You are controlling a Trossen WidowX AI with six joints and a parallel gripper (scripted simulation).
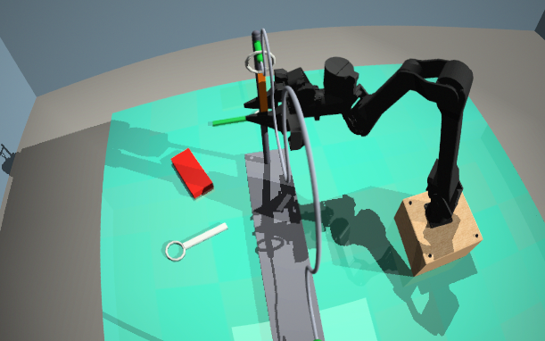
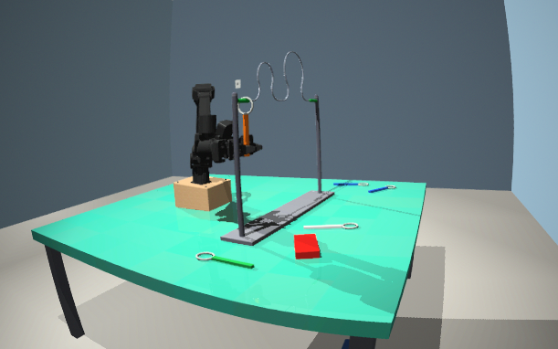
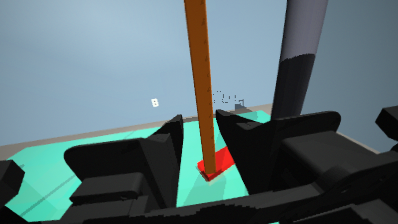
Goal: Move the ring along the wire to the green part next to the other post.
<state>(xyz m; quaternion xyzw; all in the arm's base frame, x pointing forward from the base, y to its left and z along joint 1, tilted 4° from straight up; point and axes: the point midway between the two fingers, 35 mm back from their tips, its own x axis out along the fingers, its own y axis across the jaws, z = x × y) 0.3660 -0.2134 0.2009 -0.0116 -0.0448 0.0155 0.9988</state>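
Observation:
The white ring [image 1: 246,63] [image 2: 252,106] hangs around the green wire part [image 1: 258,46] [image 2: 243,100] beside the near post [image 2: 237,169] [image 1: 266,143] [image 3: 300,40]. Its orange handle [image 1: 262,91] [image 2: 246,128] [image 3: 199,70] hangs straight down. My gripper [image 1: 246,112] [image 2: 261,147] [image 3: 199,116] is open around the handle's lower part, with a gap on each side in the wrist view. The grey wire [image 2: 291,52] [image 1: 313,178] rises in two loops towards the other green part [image 2: 313,100] at the far post [image 2: 319,146]. The ring is outside the wrist view.
The posts stand on a grey base [image 1: 288,295] [image 2: 298,210]. On the table lie a red block [image 1: 192,174] [image 2: 307,247] [image 3: 223,159], a white-handled ring tool [image 1: 206,236] [image 2: 325,227], a green-handled one [image 1: 230,120] [image 2: 234,261] and two blue-handled ones in the exterior view.

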